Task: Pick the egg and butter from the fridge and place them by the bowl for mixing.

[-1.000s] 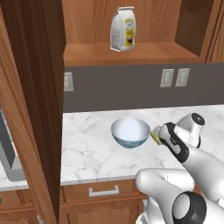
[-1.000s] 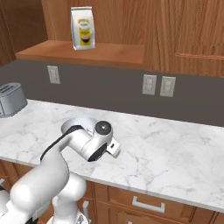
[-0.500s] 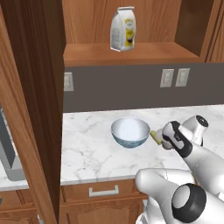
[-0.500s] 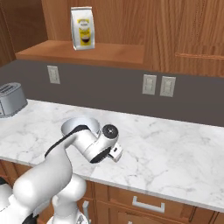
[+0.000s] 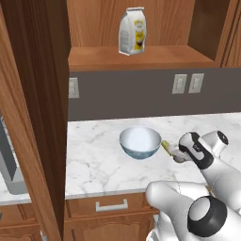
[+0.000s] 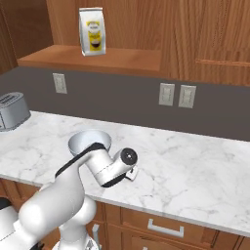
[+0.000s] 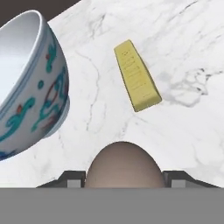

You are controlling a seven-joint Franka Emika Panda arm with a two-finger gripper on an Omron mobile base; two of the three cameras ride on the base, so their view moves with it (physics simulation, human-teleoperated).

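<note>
Pale-yellow butter was seen lying flat on the white marble worktop, just beside the bowl and clear of it. In the hand view the brownish egg was held between the dark fingertips of the claw, so the claw was clenched on the egg. The egg was carried low over the worktop, with the butter just ahead of it and the bowl to one side.

In the left base view the claw was found just to the right of the blue-grey bowl, with a sliver of the butter visible between them. Whether the egg was already touching the marble could not be told.

The step in hand was judged to be the placing of the egg, the second of the two items; the butter was taken as already delivered. The next move was judged to call for a gentle lowering onto bare marble near the butter, then a slow release. Since an egg rolls, a level spot and a straight withdrawal would be wanted.
</note>
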